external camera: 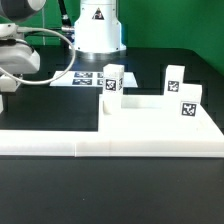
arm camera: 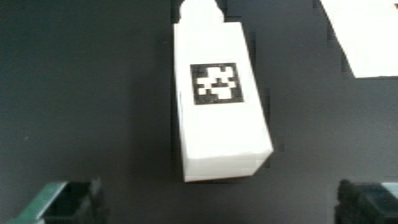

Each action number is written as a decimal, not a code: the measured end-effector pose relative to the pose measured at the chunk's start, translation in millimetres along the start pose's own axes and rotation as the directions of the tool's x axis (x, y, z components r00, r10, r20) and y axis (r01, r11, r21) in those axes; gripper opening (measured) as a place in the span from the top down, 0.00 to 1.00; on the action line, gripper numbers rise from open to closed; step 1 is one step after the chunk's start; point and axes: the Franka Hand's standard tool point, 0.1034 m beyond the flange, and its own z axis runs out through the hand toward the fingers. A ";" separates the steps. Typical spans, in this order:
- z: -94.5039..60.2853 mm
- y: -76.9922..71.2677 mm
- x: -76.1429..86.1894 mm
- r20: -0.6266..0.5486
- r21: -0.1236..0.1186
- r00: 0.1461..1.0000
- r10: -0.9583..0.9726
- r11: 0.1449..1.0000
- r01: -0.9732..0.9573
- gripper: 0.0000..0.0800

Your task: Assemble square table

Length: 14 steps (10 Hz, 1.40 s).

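The tool (arm camera: 210, 200) is wide open and holds nothing — one white leg post (arm camera: 221, 100) lies flat on the dark counter (arm camera: 71, 90) between its fingers. In the exterior view, the square table (external camera: 165, 128) slab sits at the middle right.

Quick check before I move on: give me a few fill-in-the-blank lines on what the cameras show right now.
1. The gripper hangs over one white plastic leg post with its jaws ____.
2. That leg post lies on the ____ table surface.
3. The tag on the white leg post is black and ____.
4. In the exterior view, the white square slab rests against the long low white ____.

Missing words: open; dark; white; border rail
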 end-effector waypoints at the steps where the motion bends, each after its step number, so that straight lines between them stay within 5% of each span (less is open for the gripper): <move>1: 0.1 0.0 0.0 0.000 0.000 1.000 0.000 1.000 0.000 0.19; 3: 4.2 0.1 -0.8 0.011 0.000 1.000 0.001 1.000 -0.001 0.19; 7: 44.4 0.3 -15.4 0.144 0.042 0.989 0.014 0.999 -0.021 0.19; 10: 47.6 0.1 -15.7 0.144 0.040 0.989 0.014 0.999 -0.020 0.19; 12: 47.6 0.1 -15.7 0.145 0.040 0.989 0.014 0.999 -0.020 0.50; 13: 47.4 0.4 -16.0 0.145 0.039 0.989 0.013 0.999 -0.019 0.50; 14: 47.4 0.5 -16.0 0.145 0.039 0.989 0.013 0.999 -0.019 0.64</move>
